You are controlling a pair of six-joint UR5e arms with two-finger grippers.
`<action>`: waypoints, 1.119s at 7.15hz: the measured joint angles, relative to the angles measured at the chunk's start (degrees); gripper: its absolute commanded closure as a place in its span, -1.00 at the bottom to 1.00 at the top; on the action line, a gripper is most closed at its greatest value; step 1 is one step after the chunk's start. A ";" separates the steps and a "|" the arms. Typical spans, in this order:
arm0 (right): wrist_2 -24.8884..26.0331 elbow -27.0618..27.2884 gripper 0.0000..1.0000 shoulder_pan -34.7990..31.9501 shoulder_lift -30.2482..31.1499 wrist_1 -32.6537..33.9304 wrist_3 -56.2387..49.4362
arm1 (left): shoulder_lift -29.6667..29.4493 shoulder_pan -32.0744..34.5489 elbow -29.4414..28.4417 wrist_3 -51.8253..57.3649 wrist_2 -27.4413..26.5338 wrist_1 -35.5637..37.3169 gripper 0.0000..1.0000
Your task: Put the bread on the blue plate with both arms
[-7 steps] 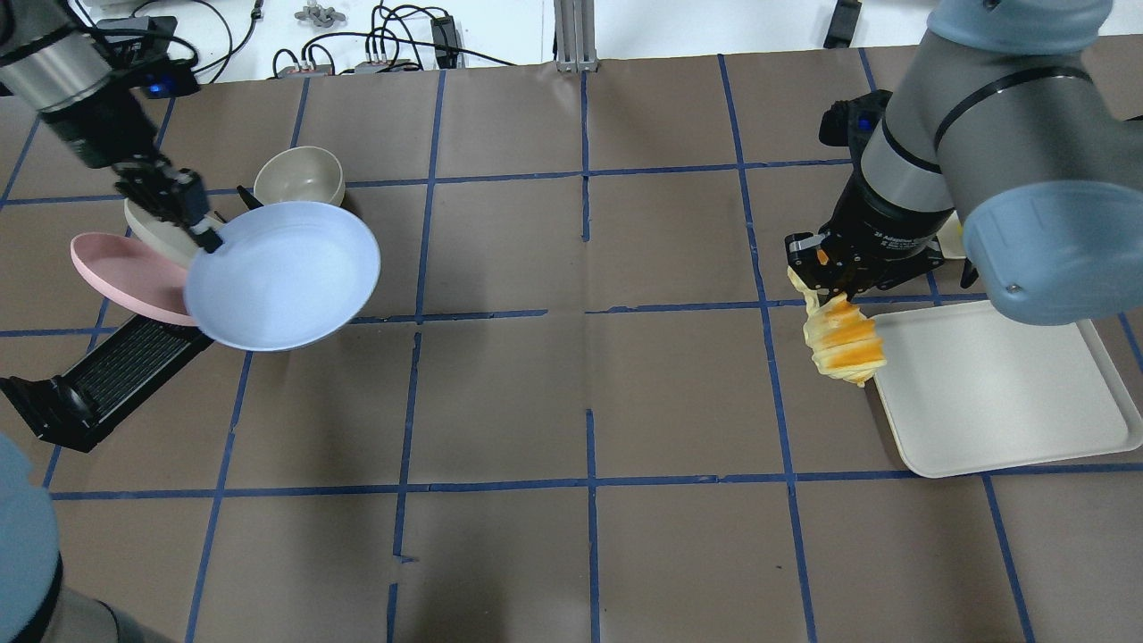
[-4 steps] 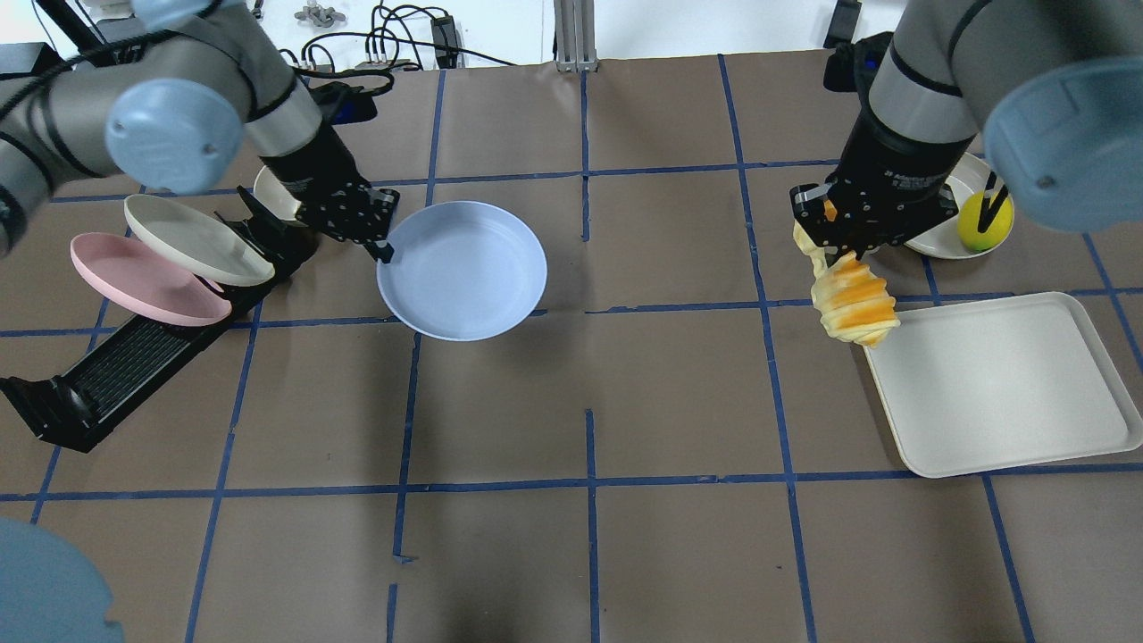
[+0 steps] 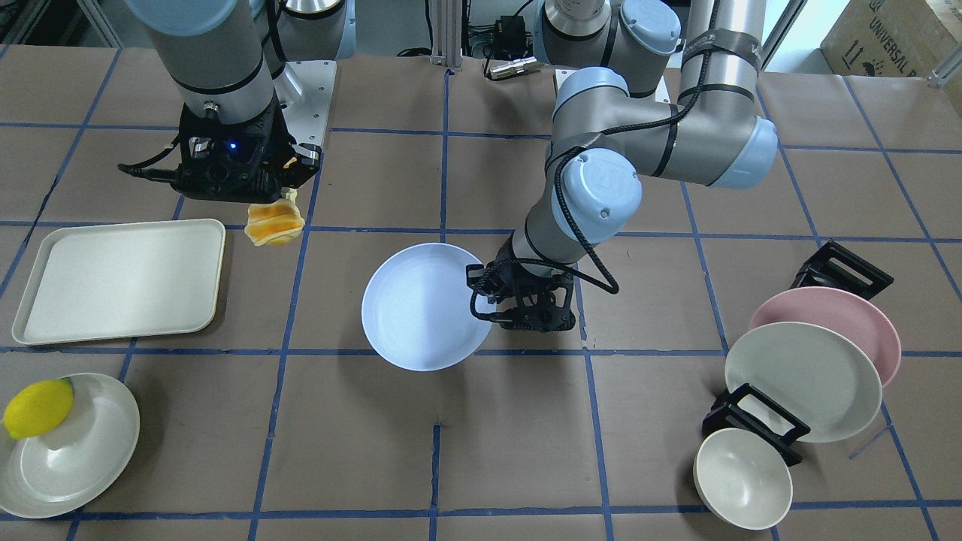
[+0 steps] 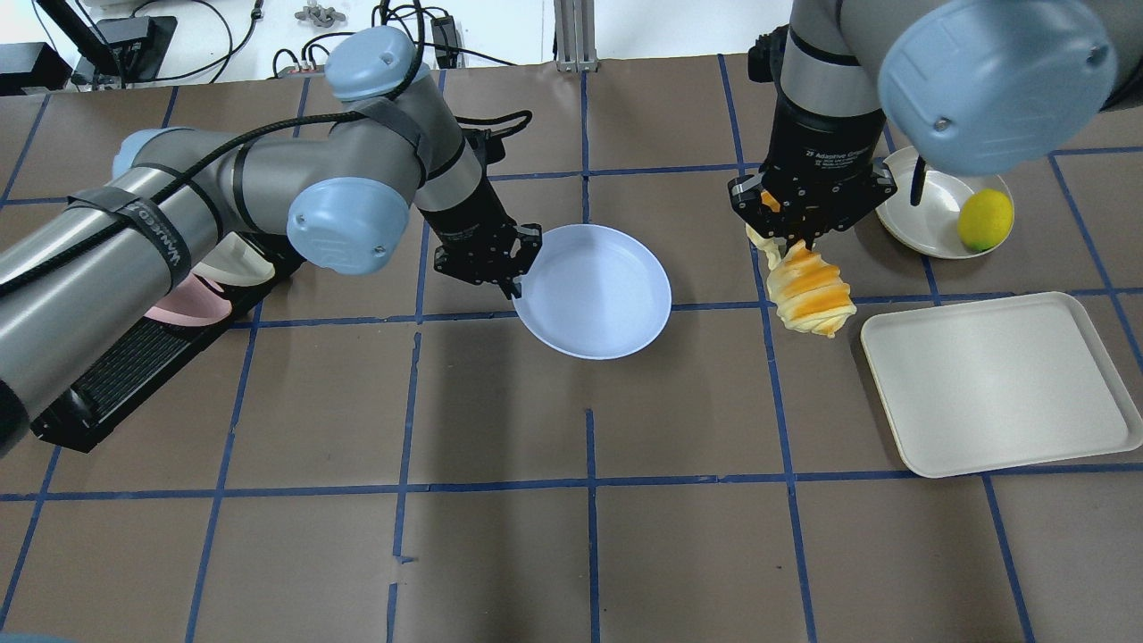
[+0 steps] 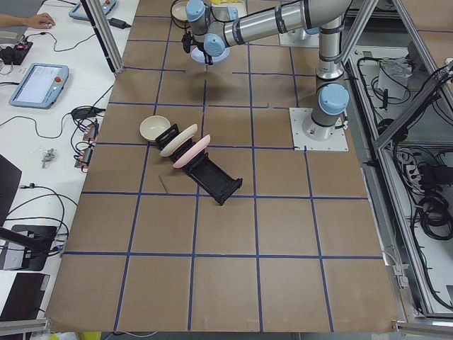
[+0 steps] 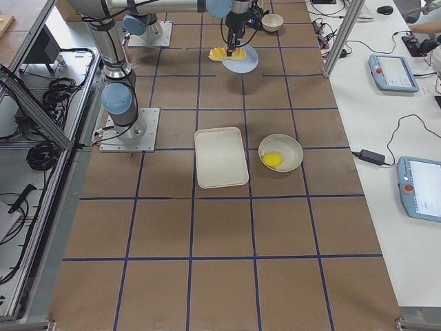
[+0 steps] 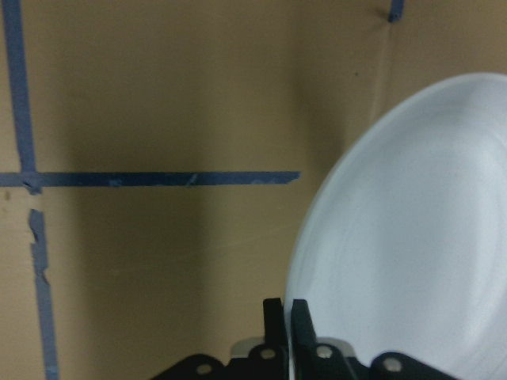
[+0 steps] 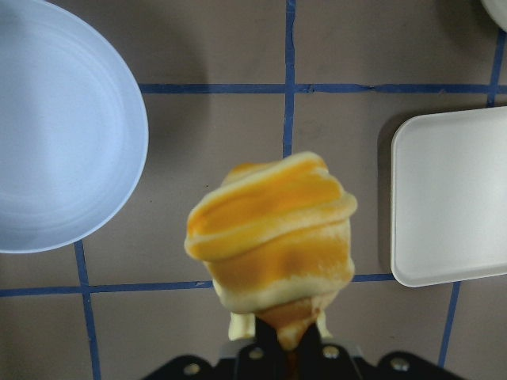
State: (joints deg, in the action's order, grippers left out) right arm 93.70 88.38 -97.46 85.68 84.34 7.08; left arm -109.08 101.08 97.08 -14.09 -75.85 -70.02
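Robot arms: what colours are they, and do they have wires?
The left arm and right arm are round silver-grey tubes with pale blue joint caps. The left gripper and right gripper are black, with two fingers. A black cable runs along the left arm. White lettering marks the right wrist.

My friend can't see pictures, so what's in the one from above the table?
The right claw holds a striped orange-and-cream bread hanging down, while the left claw grips the rim of a blue plate near the table's middle. A cream tray and a lemon on a white plate sit to the right.
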 measured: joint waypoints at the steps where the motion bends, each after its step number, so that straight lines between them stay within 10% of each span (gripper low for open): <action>1: 0.13 0.14 0.87 -0.21 -0.13 0.13 -0.02 | -0.09 1.02 1.85 0.51 -0.07 2.55 -1.00; 5: 0.24 0.21 0.87 -0.33 -0.32 0.78 0.12 | 0.73 -7.88 3.22 15.06 -1.68 1.63 -1.00; 8: -0.20 0.27 0.87 -1.50 -1.10 1.38 0.28 | 5.16 -11.82 -5.28 26.00 -15.43 -13.75 -1.00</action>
State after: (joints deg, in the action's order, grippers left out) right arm 93.50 88.65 -98.96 84.58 85.72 7.36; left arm -103.92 89.26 91.80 11.91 -91.28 -83.77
